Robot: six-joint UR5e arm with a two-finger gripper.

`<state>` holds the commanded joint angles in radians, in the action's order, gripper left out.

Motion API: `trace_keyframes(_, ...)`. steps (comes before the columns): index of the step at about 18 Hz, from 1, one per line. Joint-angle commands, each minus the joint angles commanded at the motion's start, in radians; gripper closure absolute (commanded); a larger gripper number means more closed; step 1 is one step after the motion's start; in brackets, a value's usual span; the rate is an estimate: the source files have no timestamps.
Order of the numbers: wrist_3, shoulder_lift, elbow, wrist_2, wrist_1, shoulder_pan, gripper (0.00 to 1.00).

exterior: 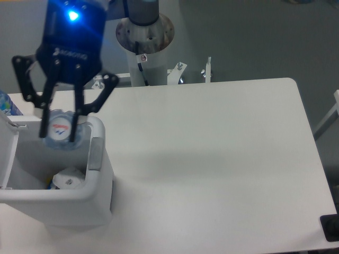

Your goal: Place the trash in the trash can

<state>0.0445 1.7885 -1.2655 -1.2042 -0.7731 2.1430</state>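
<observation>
My gripper (58, 132) hangs over the open white trash can (98, 174) at the table's left, shut on a crushed clear bottle (61, 133) with a red and blue mark. The bottle sits between the fingers (73, 128), above the can's far part, just inside its rim line. A white paper packet (69, 180) with dark print lies at the bottom of the can. The can's lid (6, 153) stands open on the left side.
A bottle with a bright blue label (7, 103) peeks in at the left edge behind the can. The arm's round base (144, 33) and metal brackets (190, 71) stand at the table's far edge. A dark object (331, 227) sits at the lower right corner.
</observation>
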Motion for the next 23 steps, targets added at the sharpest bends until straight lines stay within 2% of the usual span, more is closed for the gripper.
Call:
trace_keyframes(5,-0.002,0.028,-0.009,0.000,0.000,-0.025,0.61)
trace_keyframes(10,-0.005,0.041,-0.057,-0.002,0.000,-0.045,0.61)
trace_keyframes(11,-0.005,0.043,-0.064,-0.002,0.000,-0.045,0.58)
trace_keyframes(12,-0.006,0.042,-0.069,-0.002,0.000,-0.046,0.51)
trace_keyframes(13,-0.011,0.043,-0.069,-0.002,0.000,-0.046,0.36)
trace_keyframes(14,-0.021,0.043,-0.069,-0.003,0.000,-0.046,0.16)
trace_keyframes(15,-0.035,0.043,-0.069,-0.006,0.000,-0.046,0.02)
trace_keyframes(18,-0.049,0.037,-0.078,-0.008,0.000,-0.045,0.00)
trace_keyframes(20,-0.107,0.040,-0.089,-0.012,-0.003,-0.035,0.00)
trace_keyframes(23,-0.176,0.035,-0.109,-0.014,-0.005,0.044,0.00)
